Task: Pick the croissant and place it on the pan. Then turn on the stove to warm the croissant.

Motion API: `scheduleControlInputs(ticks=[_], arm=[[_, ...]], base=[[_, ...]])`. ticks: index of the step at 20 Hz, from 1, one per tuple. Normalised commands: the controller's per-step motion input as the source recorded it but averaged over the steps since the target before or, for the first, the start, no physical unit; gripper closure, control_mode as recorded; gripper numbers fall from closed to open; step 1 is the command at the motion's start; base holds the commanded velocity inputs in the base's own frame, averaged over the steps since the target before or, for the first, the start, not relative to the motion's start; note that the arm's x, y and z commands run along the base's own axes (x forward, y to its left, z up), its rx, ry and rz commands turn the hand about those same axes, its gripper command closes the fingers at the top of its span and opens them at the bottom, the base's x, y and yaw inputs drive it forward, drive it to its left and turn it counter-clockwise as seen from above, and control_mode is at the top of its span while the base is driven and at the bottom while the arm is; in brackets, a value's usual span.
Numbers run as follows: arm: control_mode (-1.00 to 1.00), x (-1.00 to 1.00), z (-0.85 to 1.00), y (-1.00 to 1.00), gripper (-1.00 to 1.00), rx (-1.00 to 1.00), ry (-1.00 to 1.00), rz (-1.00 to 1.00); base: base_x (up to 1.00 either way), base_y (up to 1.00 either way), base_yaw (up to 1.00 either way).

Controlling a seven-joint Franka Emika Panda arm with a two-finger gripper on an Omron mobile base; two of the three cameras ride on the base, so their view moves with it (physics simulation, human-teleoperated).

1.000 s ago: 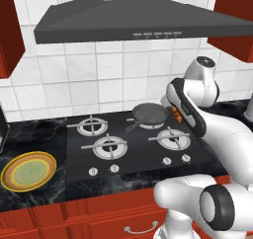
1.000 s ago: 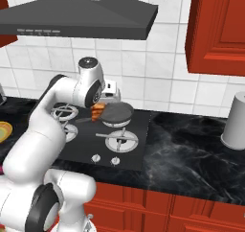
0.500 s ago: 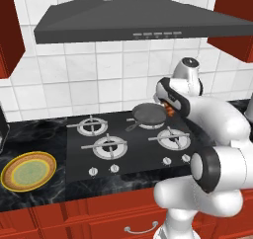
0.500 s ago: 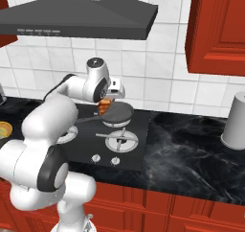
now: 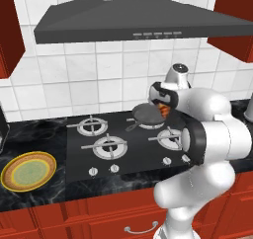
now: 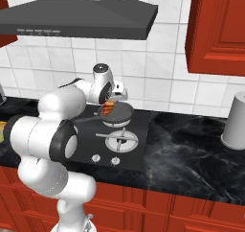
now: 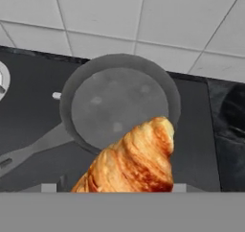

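My gripper is shut on the croissant, an orange-brown ridged pastry held in the air at the right rim of the pan. The pan is small, round and dark grey, and sits on the back right burner of the stove. From the right, the croissant hangs over the left part of the pan. In the hand view the croissant fills the lower middle and hides my fingertips. The empty pan lies just beyond it, its handle running to the lower left.
Small silver knobs line the stove's front edge. A yellow-rimmed green plate lies on the dark marble counter at the left. A grey canister stands at the far right. The range hood hangs above, with red cabinets around.
The hand has carried the croissant further back to the pan's rim. The arm's elbow has risen. Pan and plate have not moved.
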Motion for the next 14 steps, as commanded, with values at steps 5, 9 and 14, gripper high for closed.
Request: scheduleControlInputs(ticks=[5,9,14], arm=[[-1.0,0.5,-0.12,0.0,1.0,0.0,0.0,0.0],[-1.0,0.43,-0.1,0.0,1.0,0.0,0.0,0.0],[-1.0,0.34,-0.1,0.0,1.0,0.0,0.0,0.0]], base=[[0.0,0.0,0.0],[0.0,0.0,0.0],[0.0,0.0,0.0]])
